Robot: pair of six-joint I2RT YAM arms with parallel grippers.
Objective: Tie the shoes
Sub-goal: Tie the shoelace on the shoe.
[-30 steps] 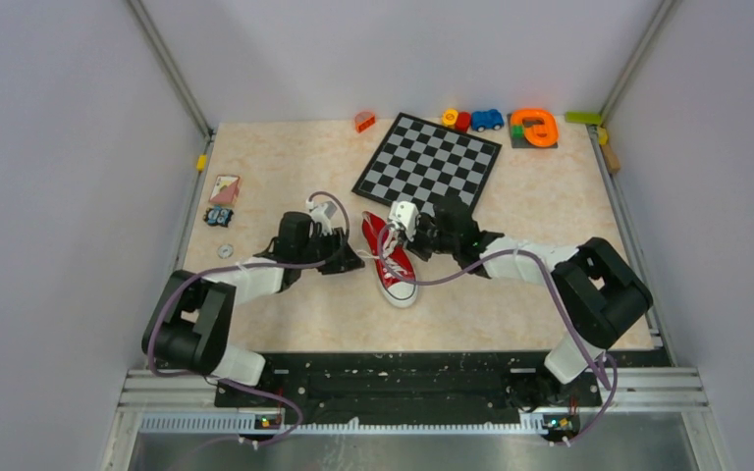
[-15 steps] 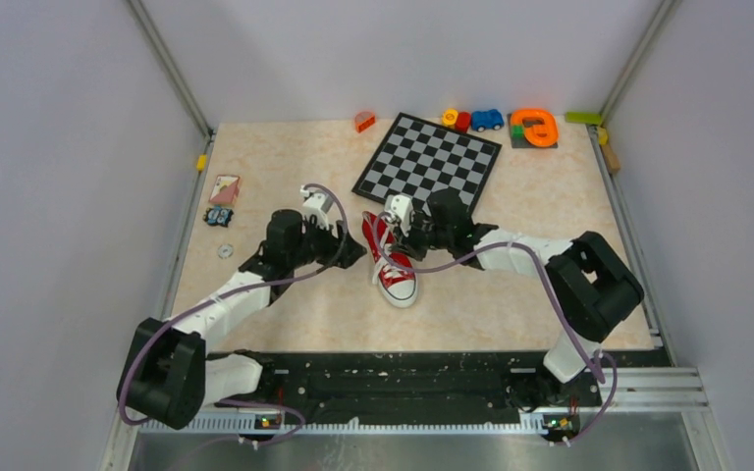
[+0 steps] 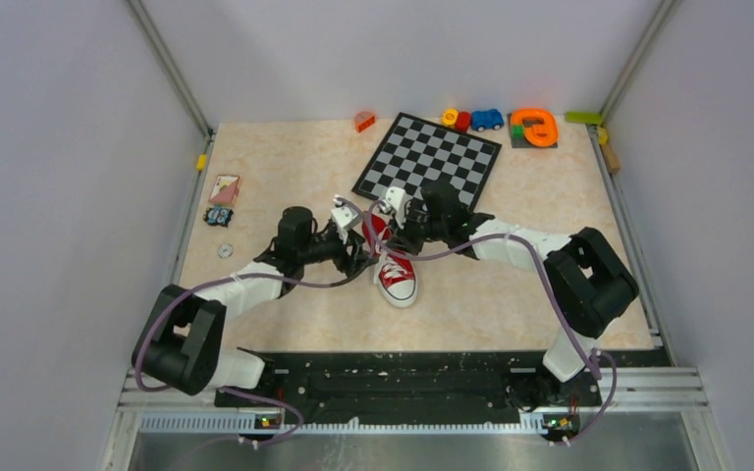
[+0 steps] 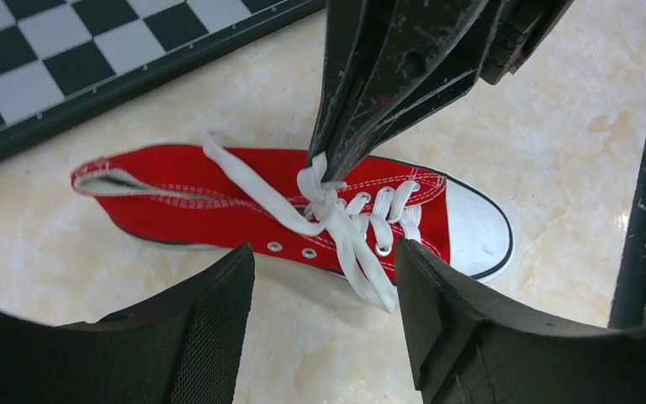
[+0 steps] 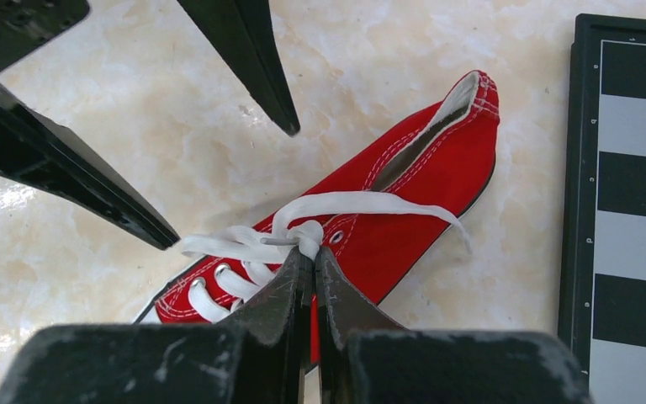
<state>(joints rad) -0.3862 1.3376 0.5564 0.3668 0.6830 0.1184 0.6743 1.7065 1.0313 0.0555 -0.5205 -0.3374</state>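
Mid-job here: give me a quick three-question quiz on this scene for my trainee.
1. True or false: the right tool is shut on the lace.
2. The toe of the shoe points: A) away from the chessboard; B) toward it.
3. Fill in: the left tool is ____ (open or shut).

Key: 1 true; 2 A; 3 open.
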